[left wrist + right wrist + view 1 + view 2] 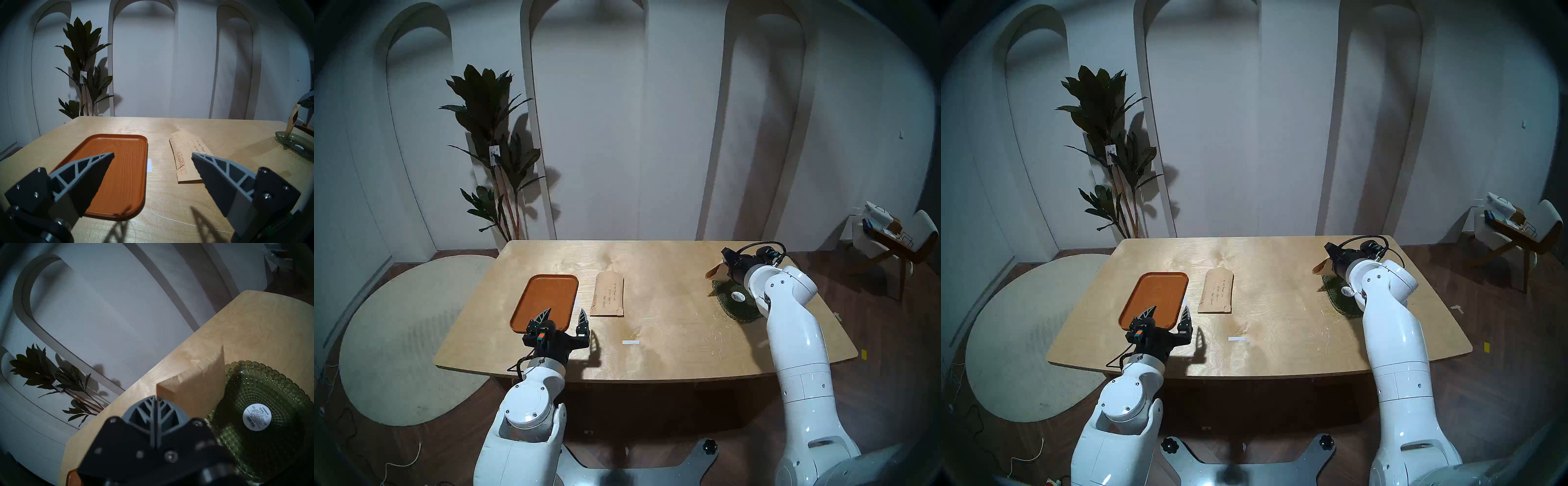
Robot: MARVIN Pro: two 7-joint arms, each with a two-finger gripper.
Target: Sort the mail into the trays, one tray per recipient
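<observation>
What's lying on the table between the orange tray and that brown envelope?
Only a small white strip beside the orange tray, short of the brown envelope; the left wrist view shows it.

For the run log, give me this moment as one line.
right gripper: shut on envelope over green dish | left gripper: open, empty | second envelope: on table | orange tray: empty

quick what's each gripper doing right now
Left gripper: open, empty, above the near end of the orange tray.
Right gripper: shut on an envelope, over the green dish.
</observation>
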